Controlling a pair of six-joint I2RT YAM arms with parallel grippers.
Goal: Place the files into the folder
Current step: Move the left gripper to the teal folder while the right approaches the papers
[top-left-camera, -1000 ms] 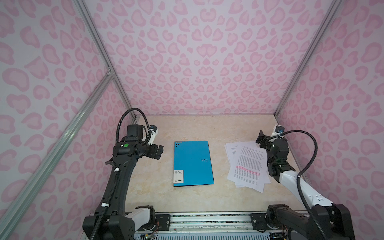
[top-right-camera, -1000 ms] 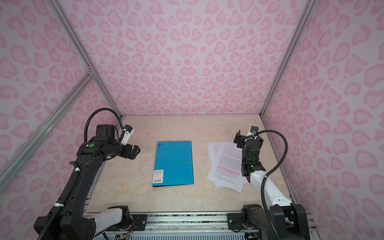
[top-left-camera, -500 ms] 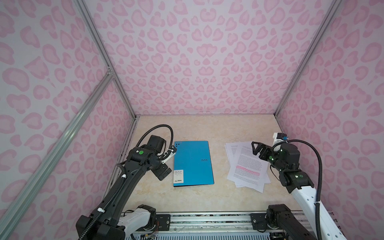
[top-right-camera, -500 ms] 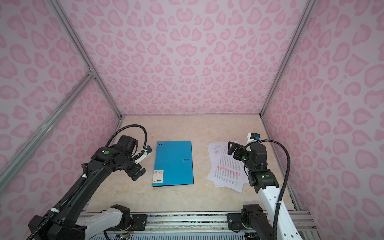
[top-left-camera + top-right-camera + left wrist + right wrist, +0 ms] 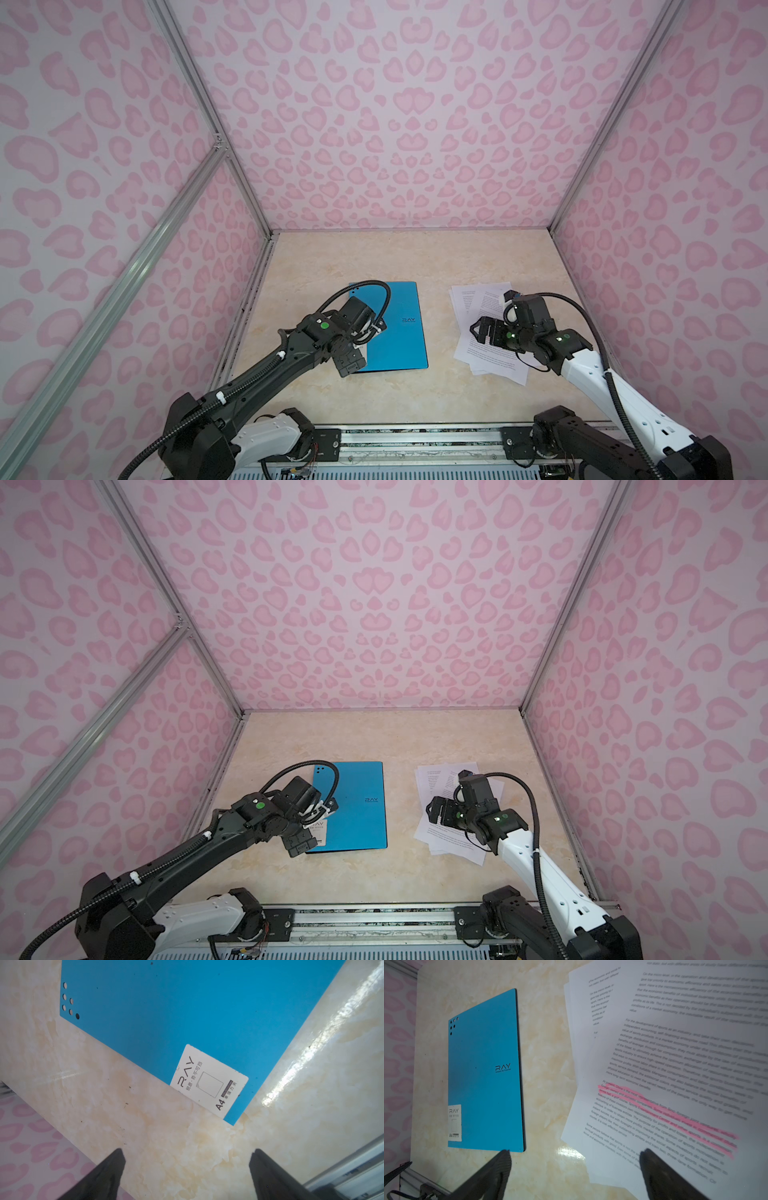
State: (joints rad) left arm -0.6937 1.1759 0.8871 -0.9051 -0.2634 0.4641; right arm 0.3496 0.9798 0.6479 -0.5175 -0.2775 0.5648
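Left fingers [image 5: 104, 1178] wide apart, near folder [image 5: 187, 1012]

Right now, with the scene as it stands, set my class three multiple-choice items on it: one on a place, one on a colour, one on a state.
1. In both top views, where do the files lie relative to the folder?
A. on top of it
B. to its right, apart from it on the table
C. tucked inside it

2. What colour is the highlighting on some printed lines?
A. green
B. pink
C. yellow

3. What state is the folder in?
A. closed, lying flat
B. open flat
C. standing upright

Answers: 1 B, bare table shows between them; 2 B, pink strokes cross several lines in the right wrist view; 3 A, only its blue cover with the logo faces up.
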